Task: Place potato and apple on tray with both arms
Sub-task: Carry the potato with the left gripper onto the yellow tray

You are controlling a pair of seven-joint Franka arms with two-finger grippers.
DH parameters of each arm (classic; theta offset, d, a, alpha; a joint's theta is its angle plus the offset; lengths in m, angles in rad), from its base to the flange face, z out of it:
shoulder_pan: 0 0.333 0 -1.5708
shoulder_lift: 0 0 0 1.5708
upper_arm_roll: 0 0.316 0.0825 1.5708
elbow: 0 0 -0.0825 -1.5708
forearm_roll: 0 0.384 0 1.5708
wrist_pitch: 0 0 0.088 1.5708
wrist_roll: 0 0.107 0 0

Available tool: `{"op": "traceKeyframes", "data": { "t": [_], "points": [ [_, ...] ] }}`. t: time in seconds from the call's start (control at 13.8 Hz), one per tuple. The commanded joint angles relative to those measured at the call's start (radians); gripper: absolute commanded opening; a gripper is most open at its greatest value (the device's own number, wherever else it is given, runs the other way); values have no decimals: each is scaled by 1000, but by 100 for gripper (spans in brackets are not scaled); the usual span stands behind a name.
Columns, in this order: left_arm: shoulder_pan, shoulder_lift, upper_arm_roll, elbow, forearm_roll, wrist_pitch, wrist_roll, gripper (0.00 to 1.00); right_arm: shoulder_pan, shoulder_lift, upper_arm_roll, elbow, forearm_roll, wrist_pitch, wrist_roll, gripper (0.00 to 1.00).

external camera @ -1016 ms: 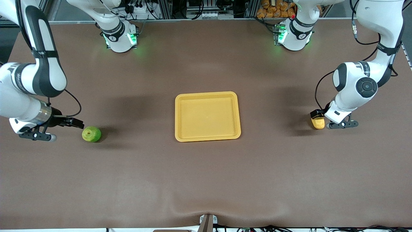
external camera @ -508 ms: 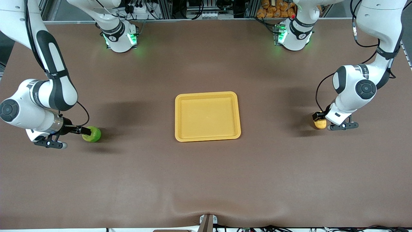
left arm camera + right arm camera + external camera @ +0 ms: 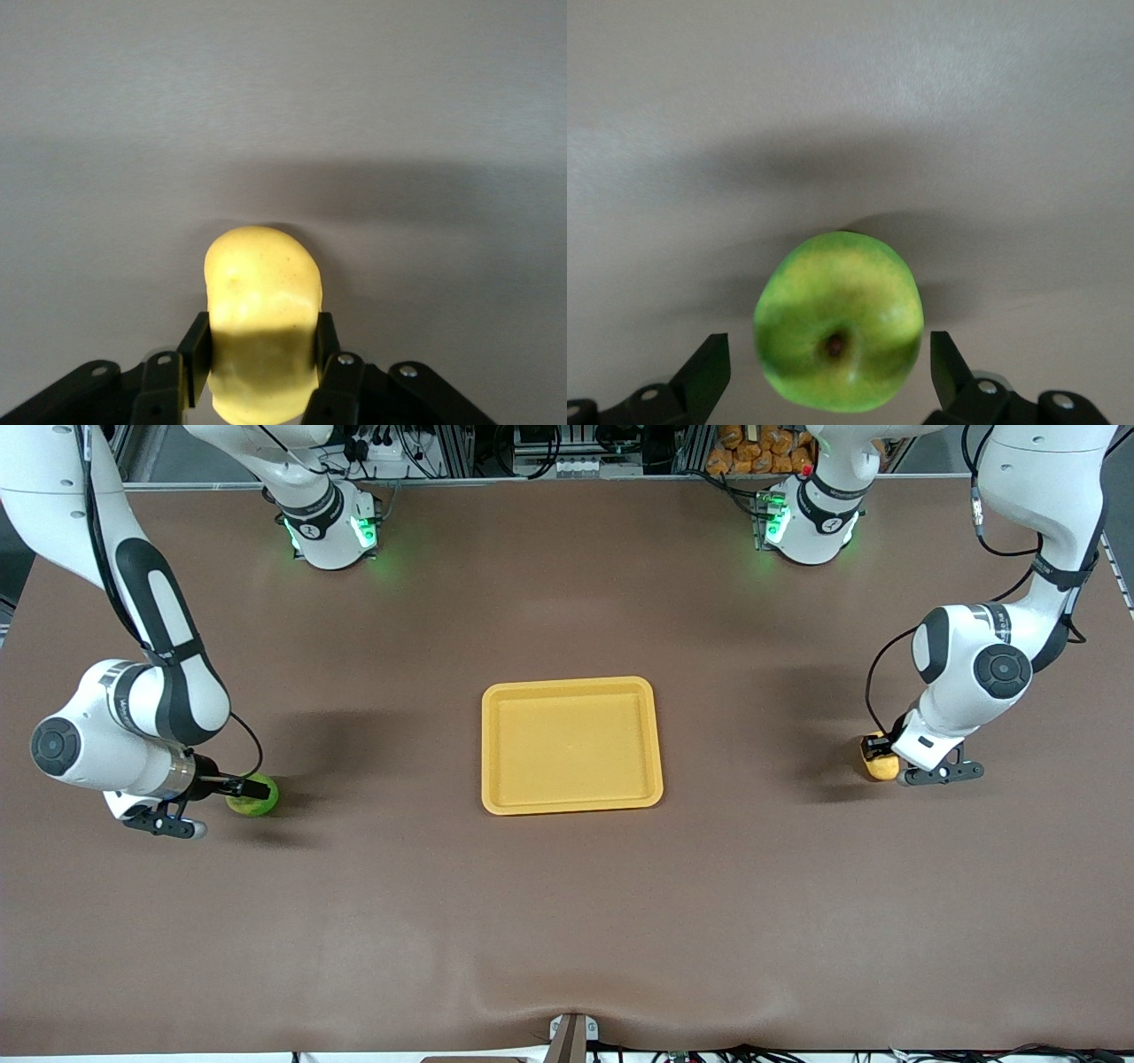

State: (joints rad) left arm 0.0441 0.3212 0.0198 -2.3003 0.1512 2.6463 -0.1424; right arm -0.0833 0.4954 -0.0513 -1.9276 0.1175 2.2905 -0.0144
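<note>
Each fruit sits between its own arm's jaws, the tray midway between them.

The potato [image 3: 262, 323] lies on the table at the left arm's end, well apart from the tray [image 3: 571, 745], with its long axis running straight out from the left gripper [image 3: 262, 354]; the fingers press against its two narrow flanks, so that gripper appears clamped on it. The apple [image 3: 838, 334] rests on the table at the right arm's end, stem spot up, centred in the right gripper [image 3: 829, 367], whose jaws stand wide with a gap showing on each side of the fruit. My judgement: the right jaws have only to close, then each arm carries its piece inward toward the tray, each arm being nearer to its own fruit.
</note>
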Motion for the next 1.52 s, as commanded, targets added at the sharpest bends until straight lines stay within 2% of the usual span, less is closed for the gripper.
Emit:
{"op": "traceKeyframes", "data": {
  "t": [0.0,0.15,0.36,0.44,0.51,0.58,0.65,0.94,1.23,1.45],
  "points": [
    [-1,-34,-47,4,21,-3,-48,2,-15,25,11,13,22,17,-33,100],
    [-1,-51,-104,27,21,-44,-55,0,-15,41,11,15,22,20,-33,100],
    [-3,-53,-220,140,21,-214,-80,0,-12,55,11,16,21,46,-36,100],
    [-4,-50,-259,185,19,-254,-98,0,-10,55,11,16,21,46,-47,86],
    [-10,-44,-294,231,19,-302,-124,0,-10,55,11,18,21,44,-65,66],
    [-29,-36,-317,275,19,-348,-155,0,-10,55,11,21,21,44,-71,50],
    [-67,-24,-322,312,21,-382,-202,0,-9,54,11,28,21,43,-71,45],
    [-220,33,-322,410,19,-394,-445,0,0,16,11,68,19,-9,-111,46],
    [-363,123,-316,495,22,-394,-647,0,26,2,13,203,11,-213,-124,46],
    [-440,203,-313,568,48,-396,-753,0,69,3,13,249,14,-237,-252,46]
  ]
}}
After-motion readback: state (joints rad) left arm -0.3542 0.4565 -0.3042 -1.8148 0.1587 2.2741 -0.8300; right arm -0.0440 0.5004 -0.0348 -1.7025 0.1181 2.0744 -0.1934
